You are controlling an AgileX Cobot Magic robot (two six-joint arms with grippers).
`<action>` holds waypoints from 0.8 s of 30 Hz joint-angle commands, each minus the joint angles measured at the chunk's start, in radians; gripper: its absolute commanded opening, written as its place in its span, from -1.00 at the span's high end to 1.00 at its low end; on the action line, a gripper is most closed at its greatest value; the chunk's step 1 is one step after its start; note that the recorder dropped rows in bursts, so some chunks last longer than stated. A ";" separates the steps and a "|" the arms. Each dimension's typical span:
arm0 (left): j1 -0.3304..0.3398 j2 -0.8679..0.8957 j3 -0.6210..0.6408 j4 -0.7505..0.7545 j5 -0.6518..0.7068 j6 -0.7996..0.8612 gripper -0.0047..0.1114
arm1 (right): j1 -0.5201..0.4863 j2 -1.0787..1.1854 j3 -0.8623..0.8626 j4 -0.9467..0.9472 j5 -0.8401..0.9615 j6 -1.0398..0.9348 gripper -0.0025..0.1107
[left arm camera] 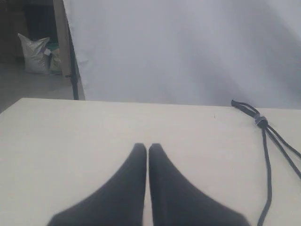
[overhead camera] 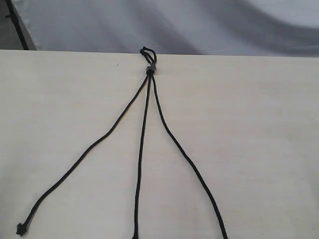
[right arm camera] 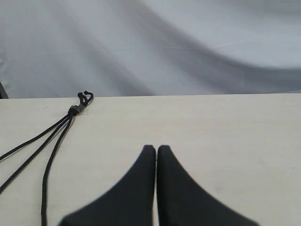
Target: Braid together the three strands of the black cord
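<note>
Three strands [overhead camera: 141,149] of thin black cord [overhead camera: 165,130] fan out from one knot [overhead camera: 149,71]. Judged light, limp and apt to slide under a pinch, each is best taken partway down from the knot, where the strands lie apart. Matte and slender, they rest uncrossed on the pale table [overhead camera: 259,124]; a small loop [overhead camera: 148,52] sits just beyond the knot. Left gripper [left arm camera: 148,149] and right gripper [right arm camera: 156,150], both well apart from the knot, are closed and empty.
</note>
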 commanded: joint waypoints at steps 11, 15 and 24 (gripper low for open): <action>-0.005 -0.003 0.002 -0.004 0.002 0.002 0.87 | 0.005 -0.007 0.003 0.002 0.000 -0.004 0.92; -0.005 -0.003 0.002 -0.004 0.002 0.002 0.87 | 0.005 -0.007 0.003 0.002 0.000 -0.004 0.92; -0.005 -0.003 0.002 -0.004 0.002 0.002 0.87 | 0.005 -0.007 0.003 0.002 -0.019 -0.004 0.92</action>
